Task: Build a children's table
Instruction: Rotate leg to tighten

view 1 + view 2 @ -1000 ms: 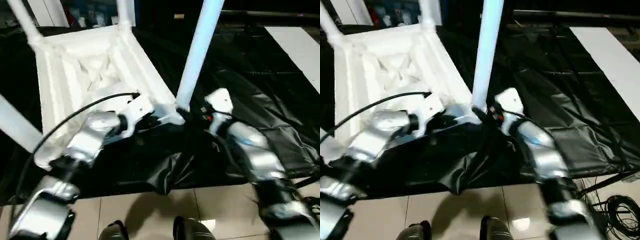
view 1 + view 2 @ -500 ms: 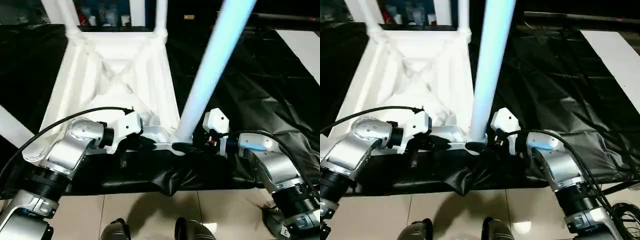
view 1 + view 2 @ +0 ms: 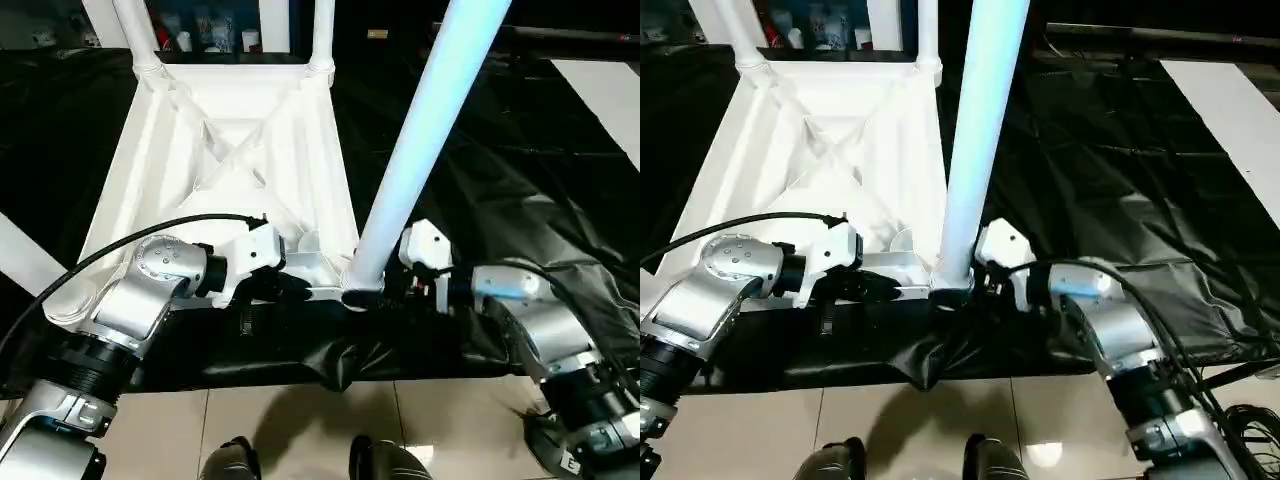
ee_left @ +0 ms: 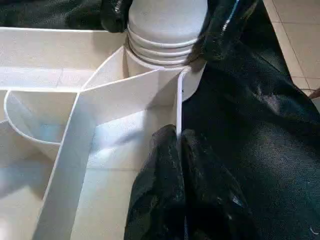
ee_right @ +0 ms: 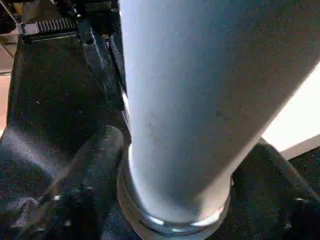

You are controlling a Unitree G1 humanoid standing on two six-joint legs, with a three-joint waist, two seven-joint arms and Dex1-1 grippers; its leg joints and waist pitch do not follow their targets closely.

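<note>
- Light falls from overhead — the white table top [image 3: 235, 150] reads bright, almost washed out along its ribs.
- The nearest leg [image 3: 420, 140] carries a pale bluish cast.
- The black sheet [image 3: 520, 170] gives soft sheen on its creases.
- A glare spot sits on the tiled floor [image 3: 1035, 450].
- In the right wrist view that leg looms close and soft.

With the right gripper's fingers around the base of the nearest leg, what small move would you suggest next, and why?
Probably close the right gripper on the leg and twist it tighter. Its fingers flank the base at the corner socket, threads show above the socket, and the left gripper pinches the tabletop's rim to steady it.
</note>
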